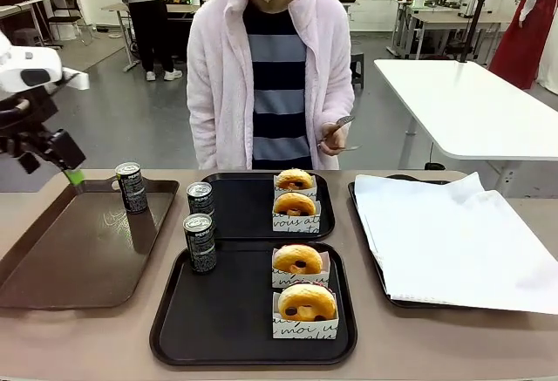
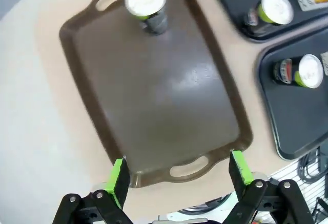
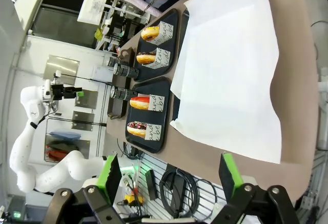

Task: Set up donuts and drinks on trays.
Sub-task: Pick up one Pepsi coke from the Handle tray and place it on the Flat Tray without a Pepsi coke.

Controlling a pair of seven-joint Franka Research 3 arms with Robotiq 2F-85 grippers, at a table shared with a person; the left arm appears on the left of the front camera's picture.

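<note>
Honestly, with my left gripper wide open above the brown tray, I'd drop straight over the can by its far handle (right gripper gapes open too), squeezing mid-body.

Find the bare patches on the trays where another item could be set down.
Near black tray: bare middle between its can and donuts. Brown tray: bare except one can at its far end. Far black tray: narrower gap beside its can.
</note>
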